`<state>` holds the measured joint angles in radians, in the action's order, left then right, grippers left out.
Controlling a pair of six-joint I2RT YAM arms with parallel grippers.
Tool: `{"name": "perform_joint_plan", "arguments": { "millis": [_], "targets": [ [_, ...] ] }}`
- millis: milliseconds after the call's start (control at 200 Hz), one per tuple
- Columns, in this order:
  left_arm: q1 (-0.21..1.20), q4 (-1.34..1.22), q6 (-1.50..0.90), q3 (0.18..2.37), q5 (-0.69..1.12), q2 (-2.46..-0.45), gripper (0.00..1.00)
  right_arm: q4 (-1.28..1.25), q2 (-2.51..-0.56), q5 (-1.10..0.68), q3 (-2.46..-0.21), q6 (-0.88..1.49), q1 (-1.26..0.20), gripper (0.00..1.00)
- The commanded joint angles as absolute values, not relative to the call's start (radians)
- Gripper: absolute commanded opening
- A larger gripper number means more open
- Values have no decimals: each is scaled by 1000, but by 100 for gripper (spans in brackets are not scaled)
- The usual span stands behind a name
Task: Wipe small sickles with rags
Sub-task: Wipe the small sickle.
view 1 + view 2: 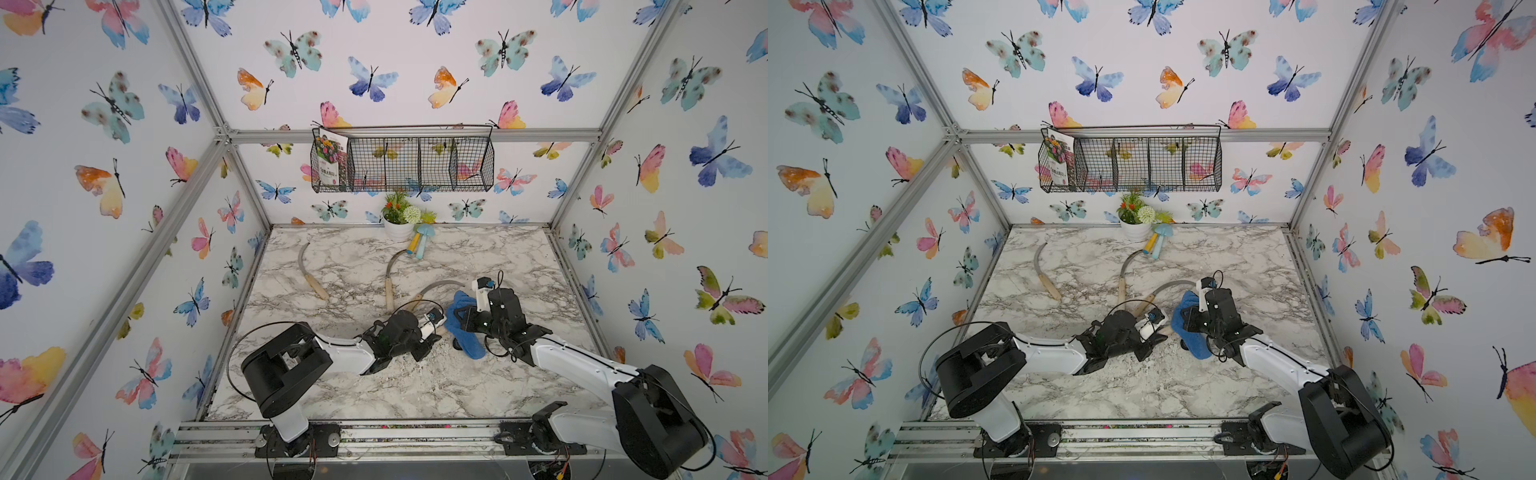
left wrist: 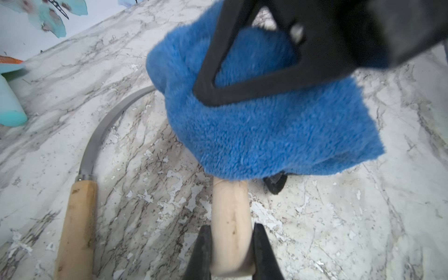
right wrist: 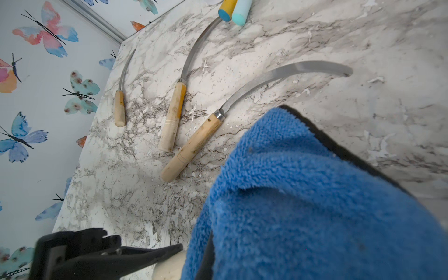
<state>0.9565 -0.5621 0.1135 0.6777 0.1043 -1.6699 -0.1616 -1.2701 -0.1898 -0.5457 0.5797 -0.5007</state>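
Observation:
My left gripper [image 2: 231,229] is shut on the pale wooden handle of one small sickle [image 2: 230,208]; its blade is hidden under the blue rag [image 2: 266,135]. My right gripper [image 1: 465,320] is shut on that rag [image 1: 467,338], which drapes over its black fingers [image 2: 242,72] and sits on the held sickle just past the handle. Three more sickles lie on the marble table: one beside the rag [image 3: 194,145], one in the middle [image 3: 173,116], one at the far left [image 3: 120,106]. In both top views the grippers meet right of the table's centre.
A white flower pot [image 1: 398,227] and the yellow and light-blue mushroom toys [image 1: 420,243] stand at the back edge. A wire basket [image 1: 457,164] with a seed packet hangs on the back wall. White flakes litter the marble table [image 1: 436,386].

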Motion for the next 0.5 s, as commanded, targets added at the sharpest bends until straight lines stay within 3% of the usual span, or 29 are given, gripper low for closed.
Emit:
{"name": "perform_joint_plan", "arguments": {
  "millis": [0,250,491],
  "targets": [
    [954,-574,137,680,141,-1603,0,-202,-1302,-164,-552,567,-508,2],
    [954,-618,144,640,121,-1544,0,-181,-1315,-146,-560,566,-540,2],
    [956,-653,132,635,173,-1533,0,-143,-1291,-122,-614,560,-704,2]
  ]
}}
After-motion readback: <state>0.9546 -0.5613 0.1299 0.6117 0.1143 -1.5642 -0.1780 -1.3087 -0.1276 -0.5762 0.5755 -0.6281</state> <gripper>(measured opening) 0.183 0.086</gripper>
